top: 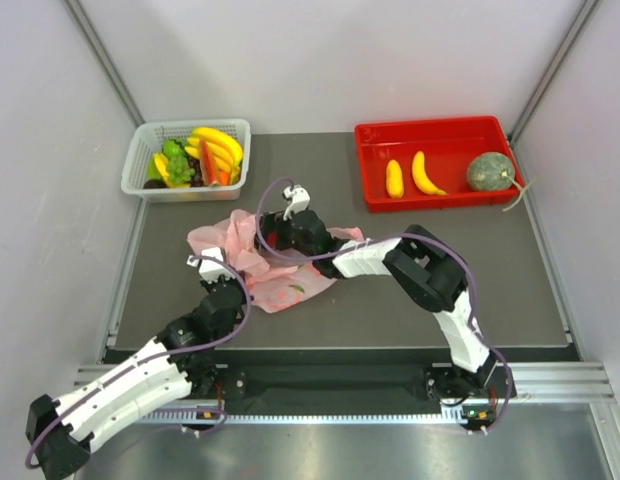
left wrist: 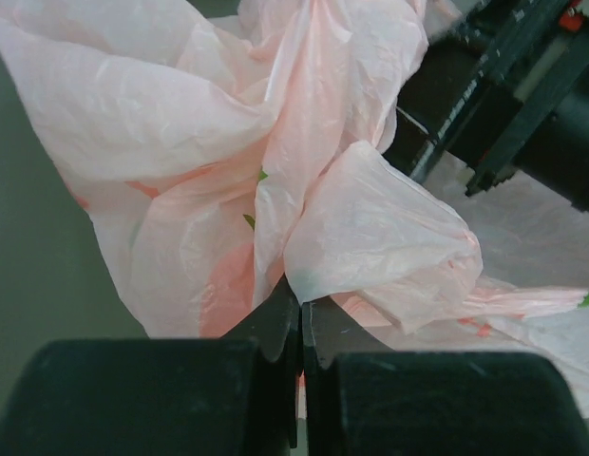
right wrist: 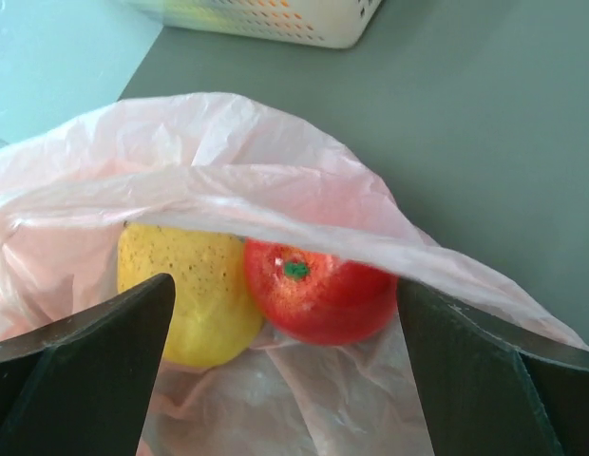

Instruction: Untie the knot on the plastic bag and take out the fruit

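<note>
Both hands at the plastic bag (top: 260, 265)
The left hand (left wrist: 301, 328) pinches its film above the table (top: 440, 290); the right hand (right wrist: 285, 309), spread wide, faces the bag's mouth, red fruit (right wrist: 318, 290) and yellow fruit (right wrist: 185, 294) inside, between its fingers.

1 red plastic tray (top: 445, 148); 1 white mesh plastic basket (top: 140, 152); 1 translucent pink plastic bag (top: 288, 286); 1 round dull-green melon (top: 487, 171); 1 curved yellow banana (top: 425, 174); 1 orange-yellow oblong fruit (top: 394, 179); 1 round red fruit (right wrist: 318, 290); 1 speckled yellow fruit (right wrist: 190, 290).
</note>
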### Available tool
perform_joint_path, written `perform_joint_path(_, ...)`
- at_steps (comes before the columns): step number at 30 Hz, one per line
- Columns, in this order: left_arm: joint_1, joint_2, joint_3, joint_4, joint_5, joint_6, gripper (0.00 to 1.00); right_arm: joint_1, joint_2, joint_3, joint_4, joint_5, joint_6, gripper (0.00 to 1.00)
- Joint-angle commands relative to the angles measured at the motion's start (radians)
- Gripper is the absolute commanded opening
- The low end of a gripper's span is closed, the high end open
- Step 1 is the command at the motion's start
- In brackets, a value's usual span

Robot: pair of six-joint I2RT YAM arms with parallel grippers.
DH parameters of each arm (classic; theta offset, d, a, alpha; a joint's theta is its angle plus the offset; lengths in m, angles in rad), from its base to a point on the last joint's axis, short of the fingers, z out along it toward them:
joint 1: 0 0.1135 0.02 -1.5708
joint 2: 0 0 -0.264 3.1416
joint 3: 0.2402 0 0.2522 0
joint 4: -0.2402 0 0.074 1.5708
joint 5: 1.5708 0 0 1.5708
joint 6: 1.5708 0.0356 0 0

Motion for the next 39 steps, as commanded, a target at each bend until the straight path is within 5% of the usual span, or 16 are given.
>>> perform_joint_path(1, 0.0, -0.009, -0.03, 0.082, 0.04, -0.028, 0.0, -0.005, 0.047, 0.093, -0.046, 0.014, 0.005, 1.0)
perform_joint_path(10, 0.0, -0.035, -0.061, 0.099, 0.058, -0.027, 0.0, -0.001, 0.161, 0.288, -0.235, 0.083, -0.015, 0.94)
perform_joint_path(16, 0.001, -0.055, -0.081, 0.09, 0.075, -0.05, 0.0, -0.004, 0.171, 0.316, -0.295, 0.154, -0.025, 0.82)
perform_joint_path(22, 0.003, -0.097, -0.093, 0.072, 0.069, -0.057, 0.0, -0.018, 0.089, 0.208, -0.243, 0.151, -0.052, 0.63)
perform_joint_path(26, 0.001, -0.115, -0.105, 0.052, 0.066, -0.079, 0.0, -0.036, -0.017, 0.086, -0.194, 0.109, -0.089, 0.38)
perform_joint_path(29, 0.001, -0.129, -0.113, 0.05, 0.068, -0.091, 0.0, -0.064, -0.134, -0.038, -0.16, 0.011, -0.114, 0.29)
perform_joint_path(33, 0.001, -0.14, -0.116, 0.065, 0.069, -0.096, 0.0, -0.114, -0.285, -0.195, -0.165, -0.304, -0.126, 0.24)
perform_joint_path(39, 0.001, -0.132, -0.101, 0.107, 0.071, -0.08, 0.0, -0.183, -0.416, -0.188, -0.451, -0.782, -0.21, 0.1)
